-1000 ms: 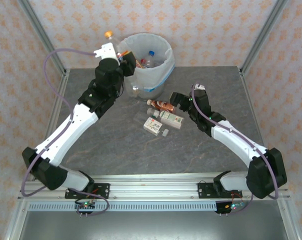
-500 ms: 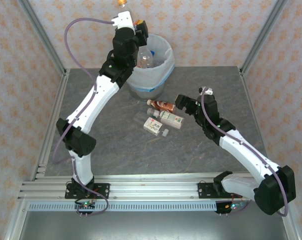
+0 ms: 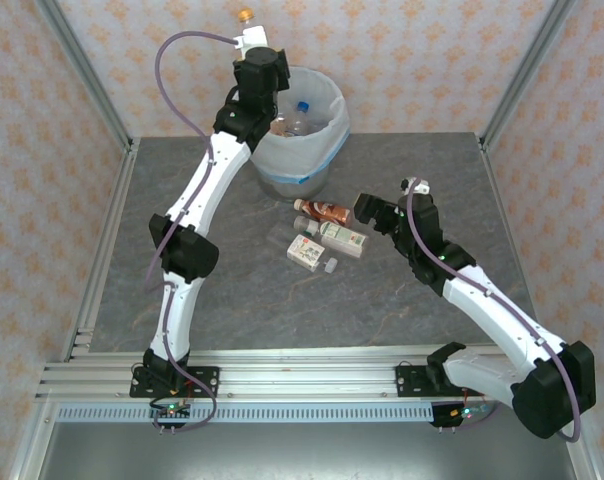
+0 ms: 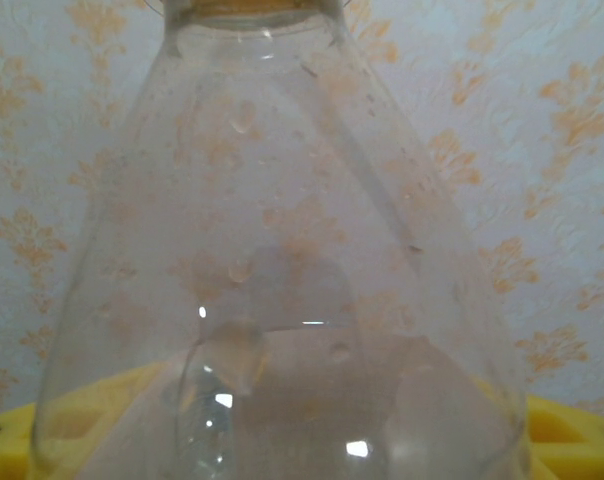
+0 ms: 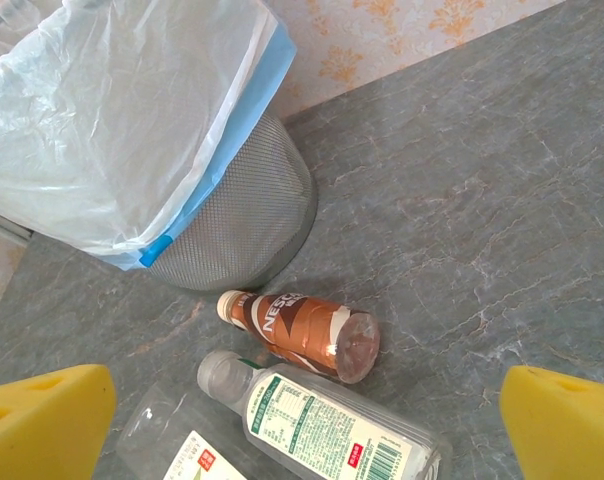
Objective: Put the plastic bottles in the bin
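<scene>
Left gripper (image 3: 252,40): a second ago it was already high at the bin's left flank. Now it's up above the back-left rim, arm near full stretch. Fingers (image 4: 572,440) are narrow, clamped on the lower body of a clear bottle (image 4: 282,250). Its orange cap (image 3: 245,15) points away from the fingers, toward the wall.

Bin (image 3: 327,100): the mouth sits just right of and below the left fingers, so the clear bottle isn't over the opening yet. My read: lift done, needs a short swing right, then release. A few bottles are already inside, and a blue-capped bottle (image 3: 302,107) is visible.

On the table, a brown bottle (image 5: 297,330) and a green-label bottle (image 5: 327,425) lie close side by side, with a flat bottle (image 3: 305,252) next to them. All are left to do.

Right gripper (image 3: 367,212): backed off slightly, otherwise the same pose. Fingers (image 5: 42,420) are wide, holding nothing. The brown bottle is just ahead of them, the green-label bottle below and between. Looks staged for the next pick.
</scene>
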`<state>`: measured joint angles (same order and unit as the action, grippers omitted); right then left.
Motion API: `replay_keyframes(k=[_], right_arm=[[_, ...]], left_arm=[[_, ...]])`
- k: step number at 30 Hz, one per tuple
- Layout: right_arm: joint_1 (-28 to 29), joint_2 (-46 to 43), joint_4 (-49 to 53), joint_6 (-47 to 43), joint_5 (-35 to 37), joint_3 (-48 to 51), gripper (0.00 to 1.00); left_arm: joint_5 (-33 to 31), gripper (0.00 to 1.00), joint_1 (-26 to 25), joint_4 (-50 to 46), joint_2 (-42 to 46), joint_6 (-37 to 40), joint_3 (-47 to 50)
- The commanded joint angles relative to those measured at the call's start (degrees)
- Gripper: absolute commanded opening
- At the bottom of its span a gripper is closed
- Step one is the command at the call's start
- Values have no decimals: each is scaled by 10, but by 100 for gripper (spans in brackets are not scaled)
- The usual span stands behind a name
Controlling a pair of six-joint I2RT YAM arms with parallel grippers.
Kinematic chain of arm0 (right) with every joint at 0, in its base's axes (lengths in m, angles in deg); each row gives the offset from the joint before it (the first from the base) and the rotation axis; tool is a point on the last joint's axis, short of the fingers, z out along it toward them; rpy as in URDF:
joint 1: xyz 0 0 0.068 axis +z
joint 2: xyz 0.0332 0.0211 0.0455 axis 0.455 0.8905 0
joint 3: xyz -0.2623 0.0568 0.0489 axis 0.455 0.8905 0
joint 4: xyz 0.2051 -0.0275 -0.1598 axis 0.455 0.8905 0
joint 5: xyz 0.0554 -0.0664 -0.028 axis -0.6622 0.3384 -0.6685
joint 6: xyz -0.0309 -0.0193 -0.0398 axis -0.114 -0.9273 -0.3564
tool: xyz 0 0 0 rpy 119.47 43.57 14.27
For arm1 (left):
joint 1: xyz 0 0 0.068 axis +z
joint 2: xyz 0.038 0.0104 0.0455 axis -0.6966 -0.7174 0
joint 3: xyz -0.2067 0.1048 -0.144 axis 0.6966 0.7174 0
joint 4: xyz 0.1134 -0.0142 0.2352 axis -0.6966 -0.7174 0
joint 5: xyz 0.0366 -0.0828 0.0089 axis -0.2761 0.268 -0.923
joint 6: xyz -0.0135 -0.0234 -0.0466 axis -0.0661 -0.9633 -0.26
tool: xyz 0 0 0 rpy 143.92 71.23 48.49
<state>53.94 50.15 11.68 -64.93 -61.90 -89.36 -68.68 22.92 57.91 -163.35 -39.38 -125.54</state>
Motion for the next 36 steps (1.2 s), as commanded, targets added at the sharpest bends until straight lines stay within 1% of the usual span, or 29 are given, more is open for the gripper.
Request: replay_keyframes(k=[1,2,4,5,6,7,8,9,12,13,16,19,20,26,36], right_arm=[[2,-9,6,-6,17,9,99],[2,-9,4,-7,18,11,99],[2,-7,1,-5,18,12,99],[2,-7,0,-5,18,13,99],[3,-6,-1,-6,18,12,99],[1,-5,-1,-7,18,11,99],[1,-4,-1,-7,18,12,99],[2,-4,-1,-8,18,12,99],[2,-2,-2,-8,20,14,99],[1,-1,-4,-8,20,16,99],[1,4,-9,-7,21,17,99],[0,14,-12,-7,16,14,99],[0,16,-12,-6,14,12,99],[0,26,-15,-4,7,9,99],[0,37,-12,-7,6,8,99]], left_arm=[[7,0,10,-51,-5,-21,-7],[7,4,12,-58,-5,-30,3],[22,15,15,-60,0,-39,39],[25,18,15,-57,1,-41,53],[26,24,15,-54,3,-44,65],[28,38,16,-55,4,-47,68],[32,57,18,-60,5,-49,65],[34,70,19,-67,6,-53,58],[35,78,22,-80,19,-56,38],[28,83,24,-84,26,-58,33],[21,93,24,-99,47,-71,27],[30,100,24,-115,62,-86,27],[33,100,25,-122,64,-91,27],[26,100,30,-165,70,-126,24],[79,100,33,-199,78,-130,25]])
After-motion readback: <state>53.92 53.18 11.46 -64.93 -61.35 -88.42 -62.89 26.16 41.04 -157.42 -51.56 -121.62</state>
